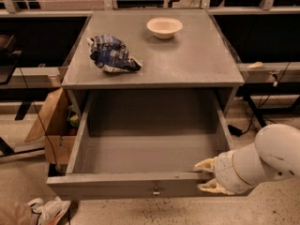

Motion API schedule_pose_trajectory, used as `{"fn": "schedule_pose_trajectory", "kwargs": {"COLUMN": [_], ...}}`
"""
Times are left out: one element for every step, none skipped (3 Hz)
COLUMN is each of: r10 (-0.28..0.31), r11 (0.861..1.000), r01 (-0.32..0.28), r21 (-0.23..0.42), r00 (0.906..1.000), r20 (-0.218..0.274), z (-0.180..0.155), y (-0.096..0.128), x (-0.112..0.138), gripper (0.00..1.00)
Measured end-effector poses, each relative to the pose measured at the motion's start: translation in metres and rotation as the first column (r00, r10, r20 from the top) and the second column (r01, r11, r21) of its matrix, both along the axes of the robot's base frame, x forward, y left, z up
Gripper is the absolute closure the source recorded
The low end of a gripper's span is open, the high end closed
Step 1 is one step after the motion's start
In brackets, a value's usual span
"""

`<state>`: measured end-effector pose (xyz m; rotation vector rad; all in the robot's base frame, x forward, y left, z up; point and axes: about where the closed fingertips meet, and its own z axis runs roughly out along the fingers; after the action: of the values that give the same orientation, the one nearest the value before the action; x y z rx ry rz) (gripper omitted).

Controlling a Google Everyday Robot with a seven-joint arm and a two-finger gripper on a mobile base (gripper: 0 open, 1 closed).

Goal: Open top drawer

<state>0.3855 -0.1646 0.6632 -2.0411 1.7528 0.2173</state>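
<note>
The top drawer (140,184) is a wide grey wooden drawer. It stands pulled far out of the cabinet, and its deep plain grey inside is empty. A small round metal knob (156,191) sits at the centre of its front panel. My gripper (206,176) is at the right end of the drawer's front edge. One cream fingertip (205,164) lies just inside the front panel and the other just outside it. My white arm (267,161) comes in from the lower right.
On the cabinet top (197,60) lie a crumpled blue chip bag (112,55) and a white bowl (164,27). A cardboard box (54,125) stands on the floor at the left. A shoe (49,210) lies at the bottom left. Cables run along the floor at the right.
</note>
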Motion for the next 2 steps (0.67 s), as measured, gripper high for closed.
{"fn": "schedule_pose_trajectory", "kwargs": {"r10": [-0.003,0.003], "r11": [1.000,0.999], "r01": [0.002,-0.004], "r21": [-0.012,-0.039], "r00": [0.9999,0.9989], "r20": [-0.014,-0.047], "z": [-0.005,-0.017], "y": [-0.004,-0.010], "x": [-0.013,-0.037], "gripper": [0.11,0.00]}}
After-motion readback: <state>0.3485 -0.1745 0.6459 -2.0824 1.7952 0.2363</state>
